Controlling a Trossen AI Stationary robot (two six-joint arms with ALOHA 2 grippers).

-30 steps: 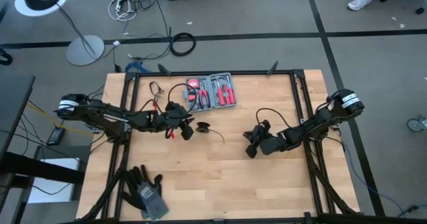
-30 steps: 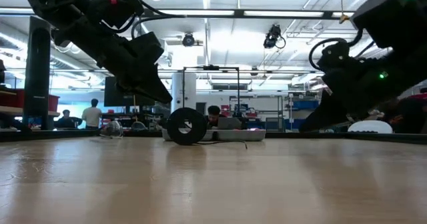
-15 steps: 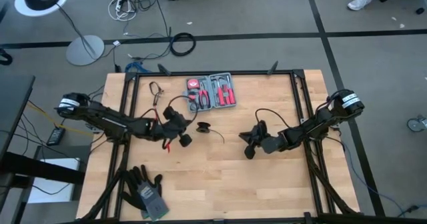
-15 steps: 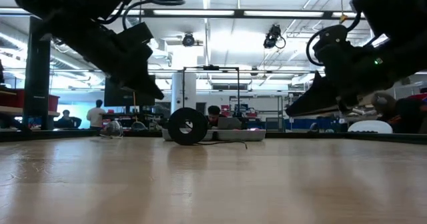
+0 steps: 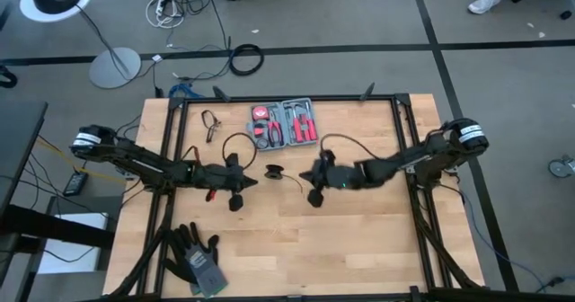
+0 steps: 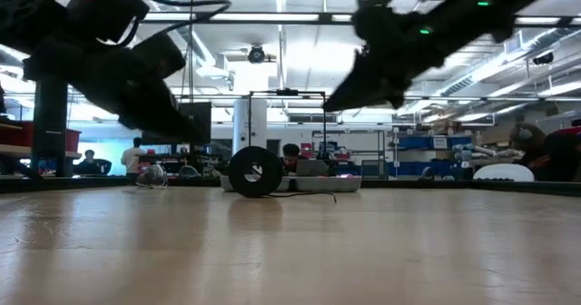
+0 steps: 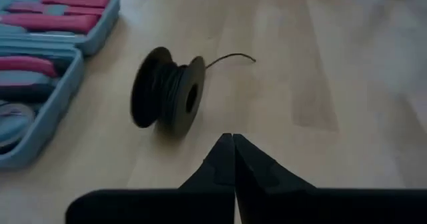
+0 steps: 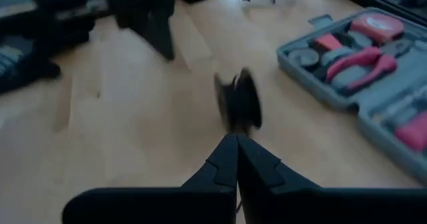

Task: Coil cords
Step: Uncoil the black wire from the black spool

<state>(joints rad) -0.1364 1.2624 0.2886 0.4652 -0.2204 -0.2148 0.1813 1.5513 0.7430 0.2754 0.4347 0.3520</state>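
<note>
On top of the pale wooden plank table (image 5: 296,248), framed by dark rails, everything sits in the half farther from the gloves. Both dark robot arms reach inward from the table's sides, low over the wood, and point at one another across its middle.

Behind the middle, near the table's far edge, lies the open grey tool case (image 5: 285,123) with red-handled tools in its slots; the wrist views show it at their edges (image 7: 47,57) (image 8: 360,71). At the near left corner lies a pair of dark work gloves (image 5: 193,257).

The left gripper (image 5: 241,187) hangs above the wood just left of centre, its two dark fingers (image 7: 227,167) pressed tip to tip with nothing between them. The right gripper (image 5: 310,178) hangs just right of centre, its fingers (image 8: 233,161) likewise pinched together on nothing.

Between the two grippers, apart from both, stands the cord: a thin black wire wound on a small black round spool (image 5: 274,171), resting on its rims (image 6: 254,172) just in front of the tool case. A short loose end of wire (image 7: 230,59) curls out from the spool (image 7: 167,89) onto the bare wood.
</note>
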